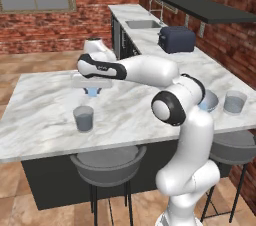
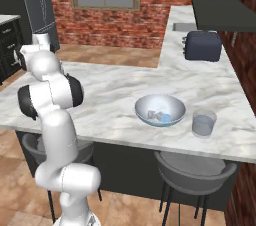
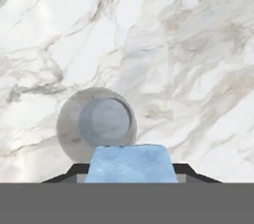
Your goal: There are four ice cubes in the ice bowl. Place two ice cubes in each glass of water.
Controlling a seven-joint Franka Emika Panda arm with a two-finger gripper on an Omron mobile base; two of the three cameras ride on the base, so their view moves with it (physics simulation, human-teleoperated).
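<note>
My gripper hangs over the left part of the marble island, shut on a pale blue ice cube. In the hand view the ice cube sits between the dark fingertips. Just beyond it, seen from above, is one glass of water. That glass stands on the counter a little nearer the front edge than the gripper and below it. The second glass stands at the right, beside the ice bowl, which holds more ice cubes. My elbow partly hides the bowl in the left base view.
A dark toaster stands on the far counter, with a sink behind it. Grey stools are tucked under the island's front edge. A dark shelf juts out from the brick wall.
</note>
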